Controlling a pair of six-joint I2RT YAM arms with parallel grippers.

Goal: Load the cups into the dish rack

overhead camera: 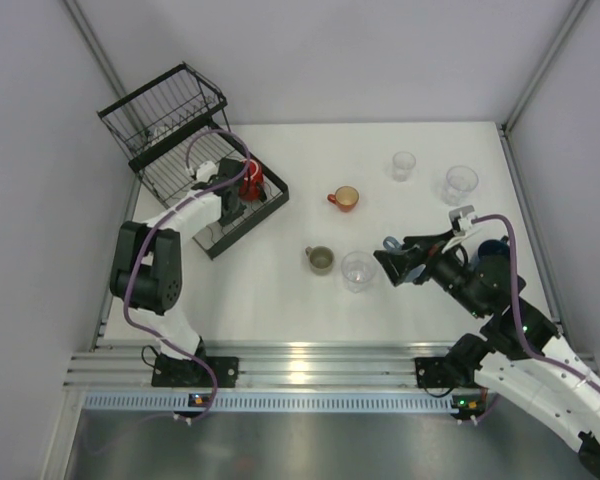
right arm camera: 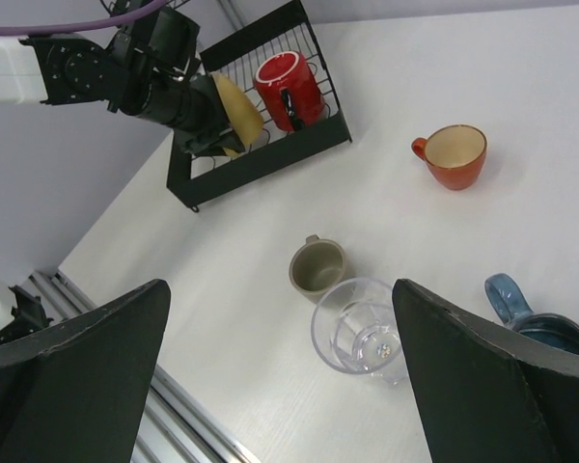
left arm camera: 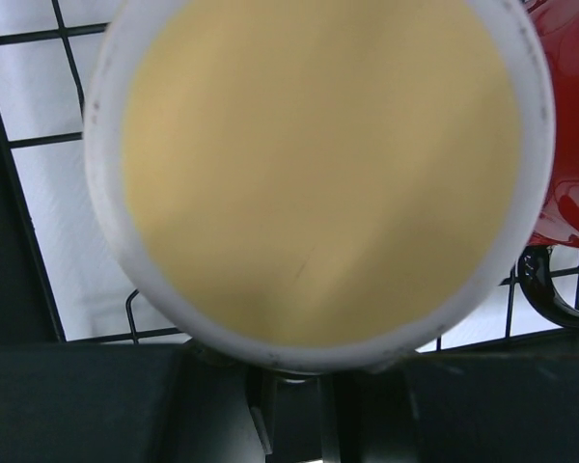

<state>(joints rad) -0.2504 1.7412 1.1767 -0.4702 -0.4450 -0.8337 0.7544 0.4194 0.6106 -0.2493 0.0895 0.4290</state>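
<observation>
The left gripper (right arm camera: 210, 123) is clenched on a round yellow cup (left arm camera: 318, 174), held just ahead of its jaws over the low tray of the black wire dish rack (overhead camera: 160, 110), beside a glossy red mug (right arm camera: 288, 89). Only the right wrist view shows the cup tilted. The right gripper (overhead camera: 390, 262) hangs released above a clear plastic tumbler (right arm camera: 360, 331), with an olive-grey mug (right arm camera: 316, 267) just beyond and white tabletop (right arm camera: 386, 212) stretching to the rack.

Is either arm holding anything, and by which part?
The left gripper holds the yellow cup by its handle; the right gripper is open and empty.
</observation>
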